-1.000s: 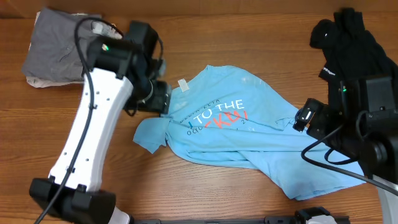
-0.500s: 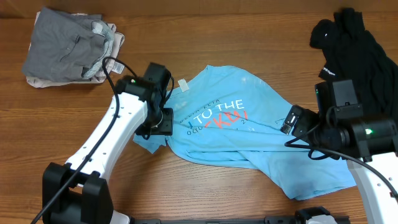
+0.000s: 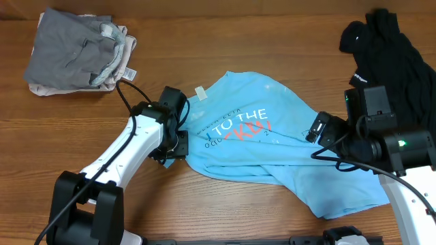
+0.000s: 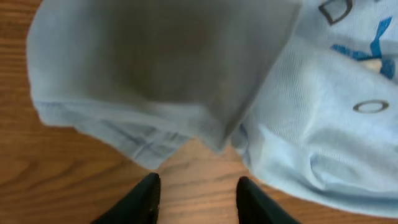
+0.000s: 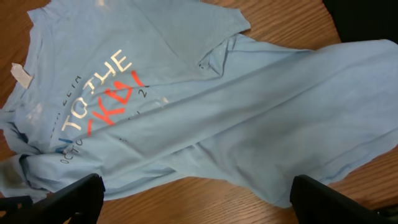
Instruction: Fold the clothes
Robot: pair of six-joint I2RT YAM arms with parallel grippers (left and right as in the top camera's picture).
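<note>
Hovering low at the left edge of the sky-blue T-shirt (image 4: 323, 124), the left gripper (image 4: 198, 194) shows two dark fingertips partly apart. Only bare wood lies between them. A rumpled sleeve fold sits just beyond the tips, and nothing is clamped. From overhead this gap is hidden: the wrist's black housing covers it, and the left gripper (image 3: 174, 141) simply sits at the sleeve.

The right gripper (image 5: 199, 202) is spread wide, one dark finger at each lower corner of its own view, and it is empty. Below it the shirt lies creased, with white "TO THE" print, coral-red letters beneath, and a small white neck label (image 5: 20, 76).

Only the overhead view takes in the whole scene. The T-shirt (image 3: 272, 156) lies crumpled in the middle of the brown woodgrain table (image 3: 225, 41), its hem trailing toward the right arm. The black garment (image 3: 388, 47) is heaped at the far right corner. A grey folded pile (image 3: 68, 51) rests at the far left corner, well apart from the shirt.
</note>
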